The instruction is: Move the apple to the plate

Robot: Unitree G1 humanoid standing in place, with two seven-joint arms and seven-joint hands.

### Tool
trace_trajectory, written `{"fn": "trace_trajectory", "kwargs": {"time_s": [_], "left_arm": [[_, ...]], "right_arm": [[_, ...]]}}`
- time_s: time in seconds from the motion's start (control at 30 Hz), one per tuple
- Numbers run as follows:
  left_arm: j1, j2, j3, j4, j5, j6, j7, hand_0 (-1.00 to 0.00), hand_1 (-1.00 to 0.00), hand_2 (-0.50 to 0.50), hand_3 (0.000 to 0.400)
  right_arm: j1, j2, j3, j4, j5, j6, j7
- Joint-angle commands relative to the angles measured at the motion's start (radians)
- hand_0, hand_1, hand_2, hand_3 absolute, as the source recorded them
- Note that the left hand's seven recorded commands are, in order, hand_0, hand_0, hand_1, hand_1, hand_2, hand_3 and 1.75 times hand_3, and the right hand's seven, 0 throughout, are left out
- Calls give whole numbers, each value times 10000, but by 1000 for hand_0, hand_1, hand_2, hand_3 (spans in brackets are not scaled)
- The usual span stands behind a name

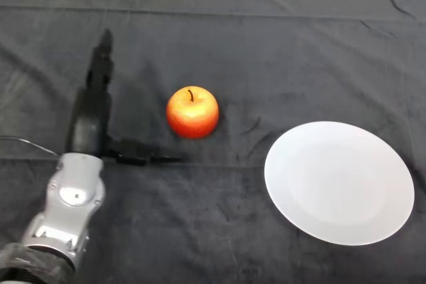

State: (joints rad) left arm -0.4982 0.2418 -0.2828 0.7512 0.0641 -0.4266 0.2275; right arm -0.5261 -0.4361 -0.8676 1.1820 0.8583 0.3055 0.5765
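Left hand [90, 121] is held open above the cloth, fingers straight ahead, thumb stretched sideways to the right. Apple [192, 112] sits upright just right of it, untouched; white plate [339, 181] lies farther right, well apart.

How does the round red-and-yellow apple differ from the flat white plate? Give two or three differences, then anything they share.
The red-and-yellow apple is ball-shaped, while the white plate is flat. The apple is mottled red and yellow with a dark stem; the plate is plain white. The apple is much smaller across than the plate. Both rest apart on the dark cloth, untouched by the left hand.
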Motion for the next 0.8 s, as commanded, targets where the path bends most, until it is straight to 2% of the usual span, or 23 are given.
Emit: {"fn": "trace_trajectory", "kwargs": {"time_s": [0.03,0.33,0.8], "left_arm": [[-175,47,-282,-104,-194,118,15,0,0,0,0],[-870,-99,-755,1289,-835,-232,-271,0,0,0,0],[-2223,-570,-1024,3082,-1660,-100,-314,0,0,0,0]], "right_arm": [[4,-115,-143,-59,91,-59,-108],[3,-120,-144,-54,96,-55,-109],[-12,-140,-153,-8,108,-52,-91]]}}
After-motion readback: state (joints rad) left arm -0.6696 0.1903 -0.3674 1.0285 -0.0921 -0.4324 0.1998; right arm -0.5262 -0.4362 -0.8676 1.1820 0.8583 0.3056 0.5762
